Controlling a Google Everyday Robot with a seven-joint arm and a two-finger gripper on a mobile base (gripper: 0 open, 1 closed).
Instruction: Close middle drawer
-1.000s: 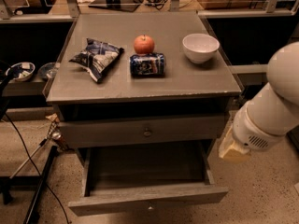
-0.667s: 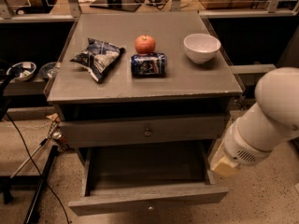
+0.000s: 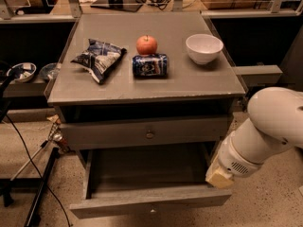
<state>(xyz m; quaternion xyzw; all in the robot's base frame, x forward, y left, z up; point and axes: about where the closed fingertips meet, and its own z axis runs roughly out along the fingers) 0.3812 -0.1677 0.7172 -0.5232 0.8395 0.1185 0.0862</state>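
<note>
The middle drawer [image 3: 150, 201] is pulled far out at the bottom of the view. Its low grey front faces me, its small knob [image 3: 152, 211] is at the frame's lower edge, and its deep box is empty. My white arm [image 3: 265, 131] comes in from the right. The gripper [image 3: 218, 178], seen as a tan tip, sits just above the drawer's right front corner, against the right side wall. Above it, the taller-fronted drawer [image 3: 147, 132] with a larger knob stands slightly out under the cabinet top.
On the grey cabinet top [image 3: 199, 82] lie a blue chip bag [image 3: 99, 58], a red apple [image 3: 147, 45], a dark can on its side [image 3: 150, 65] and a white bowl [image 3: 204, 48]. A stand and cables [image 3: 40, 188] are on the floor at left. Bowls [image 3: 21, 71] rest on a left shelf.
My arm has swung left and down, bringing the gripper from beside the cabinet's right edge to the open drawer's right front corner. The drawer has not moved.
</note>
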